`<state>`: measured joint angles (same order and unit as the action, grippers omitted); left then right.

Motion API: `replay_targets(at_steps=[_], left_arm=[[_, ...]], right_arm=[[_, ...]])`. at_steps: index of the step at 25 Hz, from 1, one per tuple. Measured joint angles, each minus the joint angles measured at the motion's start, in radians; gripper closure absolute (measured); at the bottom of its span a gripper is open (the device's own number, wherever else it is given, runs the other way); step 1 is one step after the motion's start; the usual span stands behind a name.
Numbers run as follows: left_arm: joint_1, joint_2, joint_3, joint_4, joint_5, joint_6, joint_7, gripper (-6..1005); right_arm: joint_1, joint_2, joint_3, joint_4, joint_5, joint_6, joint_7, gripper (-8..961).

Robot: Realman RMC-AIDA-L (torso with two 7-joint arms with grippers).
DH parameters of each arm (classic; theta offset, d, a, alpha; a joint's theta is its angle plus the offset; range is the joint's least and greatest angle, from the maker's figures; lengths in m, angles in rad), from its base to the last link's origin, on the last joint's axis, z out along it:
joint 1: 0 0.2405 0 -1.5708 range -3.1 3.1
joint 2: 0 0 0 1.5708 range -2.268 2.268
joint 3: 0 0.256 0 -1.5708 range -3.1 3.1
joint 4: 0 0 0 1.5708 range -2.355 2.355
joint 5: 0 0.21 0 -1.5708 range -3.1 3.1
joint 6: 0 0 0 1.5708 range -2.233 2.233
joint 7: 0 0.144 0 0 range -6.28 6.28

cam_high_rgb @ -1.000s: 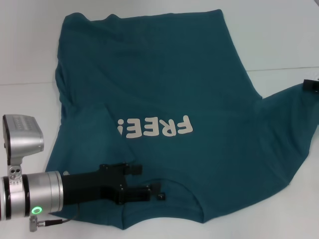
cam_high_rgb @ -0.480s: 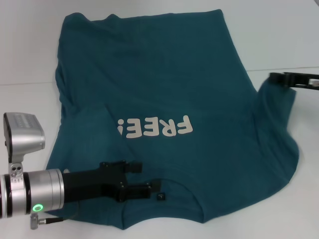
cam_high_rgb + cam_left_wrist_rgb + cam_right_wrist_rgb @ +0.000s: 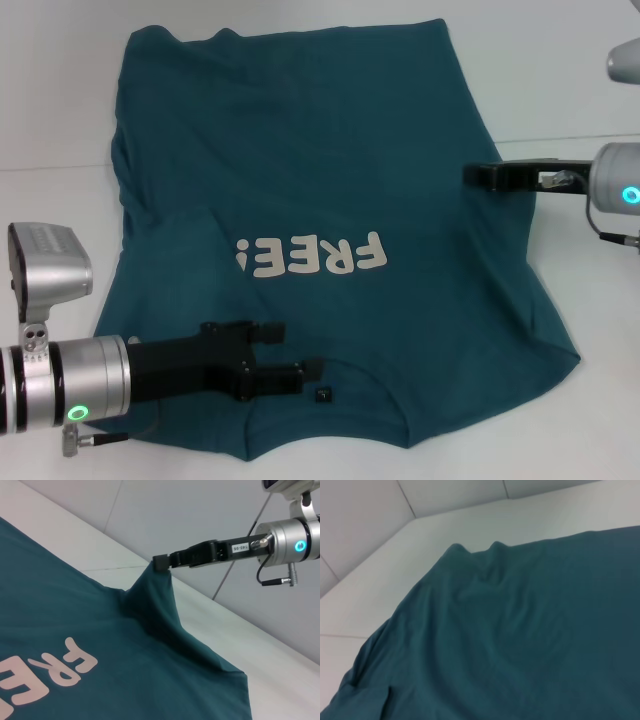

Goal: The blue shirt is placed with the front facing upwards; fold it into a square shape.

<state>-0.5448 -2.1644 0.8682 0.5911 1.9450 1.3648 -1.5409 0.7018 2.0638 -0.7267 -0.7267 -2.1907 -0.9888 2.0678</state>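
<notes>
Head view shows the large teal-blue cotton T-shirt with pale "FREE!" lettering (image 3: 300, 200) spread front-up on the white surface (image 3: 560, 80); our right gripper (image 3: 478, 176) is pinched shut on the right sleeve's edge, lifting it over the shirt's body, as the left wrist view confirms; our left gripper (image 3: 290, 357) hangs near the collar, fingers parted, holding nothing; we judge the sleeve should travel low and level, and be laid flat along a straight side crease before we let go.

Right gripper (image 3: 161, 561), upper centre, pinching a raised peak of the blue shirt (image 3: 100, 645); white table (image 3: 280, 670) at right.
</notes>
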Motion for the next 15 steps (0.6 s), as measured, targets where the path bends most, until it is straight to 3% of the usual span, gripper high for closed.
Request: replay_targets(at_steps=[2,8,15], left_arm=[[-0.001,0.0,0.0,0.0,0.0,-0.001,0.0,123],[-0.003,0.0,0.0,-0.001,0.0,-0.008,-0.002,124],[-0.003,0.001,0.0,-0.002,0.0,-0.011,-0.01,123]], right_arm=[[0.006,0.005,-0.013,0.01,0.0,0.017,-0.009,944],[0.009,0.02,-0.044,0.011,0.007,0.043,-0.034,700],[-0.024,0.006,-0.036,0.012,0.026,0.045,-0.009,545]])
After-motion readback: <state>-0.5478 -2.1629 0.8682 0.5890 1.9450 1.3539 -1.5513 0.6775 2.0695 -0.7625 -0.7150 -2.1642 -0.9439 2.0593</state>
